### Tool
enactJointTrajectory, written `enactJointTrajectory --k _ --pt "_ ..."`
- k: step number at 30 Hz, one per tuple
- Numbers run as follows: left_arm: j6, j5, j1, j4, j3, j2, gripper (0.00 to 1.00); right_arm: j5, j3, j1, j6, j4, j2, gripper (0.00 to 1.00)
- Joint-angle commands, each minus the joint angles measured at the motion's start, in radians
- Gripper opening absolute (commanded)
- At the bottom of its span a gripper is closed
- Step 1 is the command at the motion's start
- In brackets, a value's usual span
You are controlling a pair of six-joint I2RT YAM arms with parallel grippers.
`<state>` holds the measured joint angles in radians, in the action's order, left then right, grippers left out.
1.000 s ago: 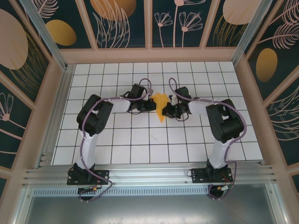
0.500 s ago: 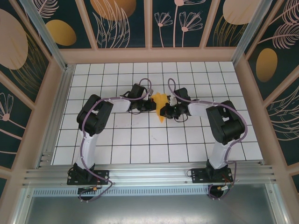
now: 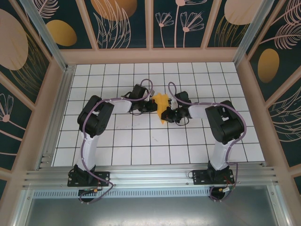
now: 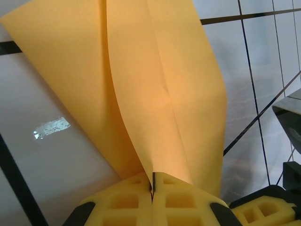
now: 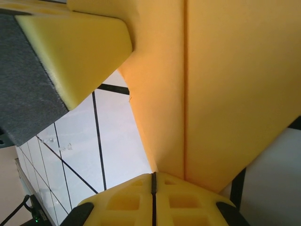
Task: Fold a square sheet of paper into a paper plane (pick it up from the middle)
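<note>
The left tool [image 3: 154, 104] comes in from the left of the orange folded-paper plane [image 3: 162, 106], a narrow dart of thin paper with a centre ridge. Its 2 yellow foam pads [image 4: 126, 200] are pressed together on the paper's edge, and in the left wrist view the sheet fans away from that pinch in 2 creased panels.

The plane sits in the middle of the white grid-tiled desk [image 3: 117, 141], between the 2 tools. I cannot tell whether it rests on the tiles or hangs just above them. Its long axis runs from far to near, and the narrow nose points toward the arm bases, with the wider end on the far side.

The right tool [image 3: 166, 113] meets the plane from the right, a little nearer the nose than the left tool. Its pads [image 5: 184, 200] are slightly open by the paper beside the ridge.

Both tools sit across the long axis, the right one a little nearer, so the next fold likely turns on that ridge line.
</note>
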<state>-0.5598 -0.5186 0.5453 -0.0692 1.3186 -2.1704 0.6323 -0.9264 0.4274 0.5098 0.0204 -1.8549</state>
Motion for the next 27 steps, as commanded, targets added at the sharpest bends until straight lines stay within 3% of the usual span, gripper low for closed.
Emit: enactJointTrajectory --k 1,18,21,23,24,25,27 --pt "0.036 0.127 -0.021 0.111 -0.013 -0.033 0.0 0.033 0.013 0.018 -0.013 0.024 0.066 0.11" --pt "0.03 0.111 -0.021 0.095 -0.018 0.005 0.0 -0.027 0.051 0.037 -0.004 0.034 -0.027 0.11" --pt "0.026 0.132 -0.021 0.096 -0.015 0.038 0.12 -0.041 0.048 0.034 -0.008 0.048 -0.035 0.1" --pt "0.021 0.143 -0.02 0.097 -0.009 0.065 0.15 -0.047 0.053 0.035 -0.01 0.044 -0.031 0.1" --pt "0.02 0.15 -0.022 0.094 -0.006 0.079 0.25 -0.052 0.056 0.035 -0.008 0.04 -0.028 0.1" --pt "0.018 0.163 -0.021 0.095 -0.002 0.092 0.28 -0.052 0.057 0.035 -0.008 0.036 -0.031 0.1" --pt "0.015 0.182 -0.022 0.103 0.01 0.117 0.29 -0.057 0.058 0.034 -0.008 0.033 -0.038 0.09"
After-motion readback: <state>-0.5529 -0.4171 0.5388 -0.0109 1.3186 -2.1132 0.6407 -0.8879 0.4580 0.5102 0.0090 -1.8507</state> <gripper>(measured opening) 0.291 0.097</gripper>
